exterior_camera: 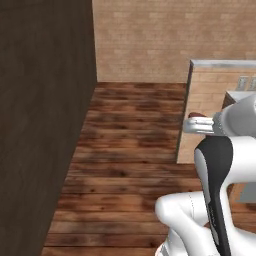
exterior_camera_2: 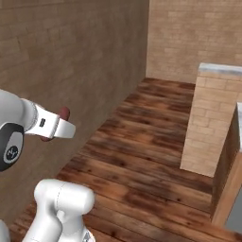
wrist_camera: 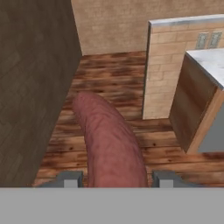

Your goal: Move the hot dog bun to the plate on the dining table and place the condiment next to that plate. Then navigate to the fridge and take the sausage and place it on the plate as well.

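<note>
Though its fingertips are cut off below, the hand [wrist_camera: 114, 180] grips the sausage [wrist_camera: 109, 140]; only its tip clears the arm elsewhere.

This is a rendered home interior, with little in sight to mark it as a kitchen beyond a stub of counter. A dark-stained plank floor [exterior_camera: 130, 150] runs between tan brick walls [exterior_camera_2: 71, 71]. At the right stands a low brick partition [wrist_camera: 159, 70] capped in pale stone, and beside it a wood-sided counter [wrist_camera: 197, 100] with a white marble top.
</note>
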{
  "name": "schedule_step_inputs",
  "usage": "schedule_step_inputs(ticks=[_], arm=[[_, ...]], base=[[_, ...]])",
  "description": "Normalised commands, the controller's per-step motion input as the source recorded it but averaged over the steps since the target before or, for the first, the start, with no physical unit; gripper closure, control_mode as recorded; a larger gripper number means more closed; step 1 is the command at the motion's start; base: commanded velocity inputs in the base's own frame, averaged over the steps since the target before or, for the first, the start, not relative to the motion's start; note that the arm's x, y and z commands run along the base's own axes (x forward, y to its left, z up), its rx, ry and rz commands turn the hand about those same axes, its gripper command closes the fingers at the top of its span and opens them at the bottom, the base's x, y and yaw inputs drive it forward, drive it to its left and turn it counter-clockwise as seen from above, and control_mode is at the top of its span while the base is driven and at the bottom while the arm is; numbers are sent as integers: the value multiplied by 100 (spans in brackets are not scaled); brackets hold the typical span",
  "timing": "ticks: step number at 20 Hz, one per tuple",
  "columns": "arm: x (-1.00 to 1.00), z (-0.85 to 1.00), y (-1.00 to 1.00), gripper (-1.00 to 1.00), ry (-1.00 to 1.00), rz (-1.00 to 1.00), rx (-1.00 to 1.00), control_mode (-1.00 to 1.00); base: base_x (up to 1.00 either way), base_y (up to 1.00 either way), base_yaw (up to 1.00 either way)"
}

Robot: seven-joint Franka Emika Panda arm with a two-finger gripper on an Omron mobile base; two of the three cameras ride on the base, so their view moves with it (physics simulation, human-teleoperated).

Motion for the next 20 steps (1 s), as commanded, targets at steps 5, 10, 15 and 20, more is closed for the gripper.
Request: schedule_step_inputs(ticks=[5, 10, 15, 20], arm=[[0, 0, 0, 100, 0, 0, 0, 100], [0, 0, 0, 100, 0, 0, 0, 100], [0, 0, 0, 100, 0, 0, 0, 100], [0, 0, 0, 100, 0, 0, 0, 100]], base=[[100, 16, -5], [100, 23, -8], [100, 23, -11], [100, 37, -23]])
